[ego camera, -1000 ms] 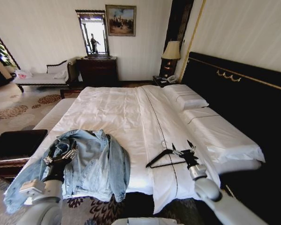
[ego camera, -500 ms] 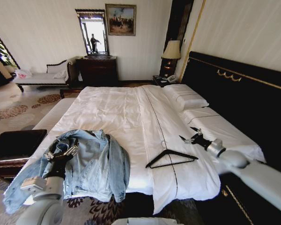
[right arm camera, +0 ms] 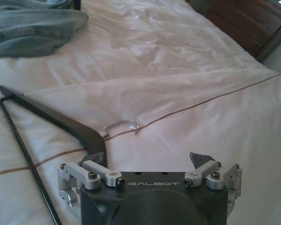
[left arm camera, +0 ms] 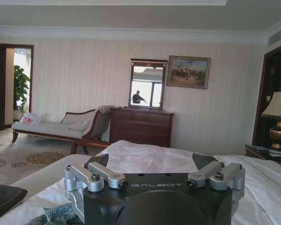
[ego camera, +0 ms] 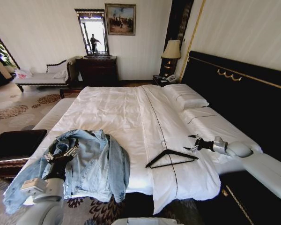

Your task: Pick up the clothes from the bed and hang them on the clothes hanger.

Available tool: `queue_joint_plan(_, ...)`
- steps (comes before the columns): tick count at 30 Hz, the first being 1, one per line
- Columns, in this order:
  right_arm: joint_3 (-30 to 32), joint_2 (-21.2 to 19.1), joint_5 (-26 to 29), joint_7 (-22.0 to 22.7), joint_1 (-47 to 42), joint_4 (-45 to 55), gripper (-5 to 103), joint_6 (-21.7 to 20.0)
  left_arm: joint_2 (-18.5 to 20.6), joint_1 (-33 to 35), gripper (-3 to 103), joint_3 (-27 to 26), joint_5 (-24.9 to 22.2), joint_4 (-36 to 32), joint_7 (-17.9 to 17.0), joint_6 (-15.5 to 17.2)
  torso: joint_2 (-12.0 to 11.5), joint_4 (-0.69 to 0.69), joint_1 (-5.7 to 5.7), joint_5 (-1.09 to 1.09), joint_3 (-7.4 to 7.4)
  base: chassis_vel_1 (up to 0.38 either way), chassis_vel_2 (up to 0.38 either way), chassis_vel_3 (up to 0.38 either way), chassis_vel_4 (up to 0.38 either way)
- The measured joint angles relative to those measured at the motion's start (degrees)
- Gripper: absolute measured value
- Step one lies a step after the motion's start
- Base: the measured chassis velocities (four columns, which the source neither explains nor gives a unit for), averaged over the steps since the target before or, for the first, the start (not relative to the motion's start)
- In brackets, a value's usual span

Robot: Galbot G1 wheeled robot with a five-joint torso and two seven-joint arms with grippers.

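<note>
My left gripper [ego camera: 62, 153] hovers over the jacket [ego camera: 91, 164], fingers apart and gripping nothing; the jacket droops over the bed's [ego camera: 117, 112] near left corner, one sleeve hanging off the edge, so I judge a careless pinch could drag it to the floor; it is pale faded denim, crumpled, collar up; the hanger [ego camera: 171, 158], thin and black, lies flat near the near edge; my right gripper [ego camera: 195, 143] floats just beside it, jaws apart and empty; a low approach could snag its metal hook [right arm camera: 123, 125] or bunch the quilt.
</note>
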Motion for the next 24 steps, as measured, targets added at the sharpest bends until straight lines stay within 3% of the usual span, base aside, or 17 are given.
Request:
queue_joint_plan(9, -4.5, 3.6, -3.8, -6.2, 5.4, -6.7, 100, 1.3, -0.5, 0.4, 100, 0.0, 0.6, 0.1, 0.0, -0.2, 0.0, 0.01, 0.0, -0.01, 0.0, 0.0, 0.0, 0.0, 0.0)
queue_joint_plan(24, -0.8, 8.5, -8.0, -5.3, 0.0, -9.7, 100, 3.4, -1.0, 0.7, 100, 0.2, 1.6, 0.8, -0.1, -0.6, 0.0, -0.01, 0.0, -0.01, -0.01, 0.0, 0.0, 0.0, 0.0)
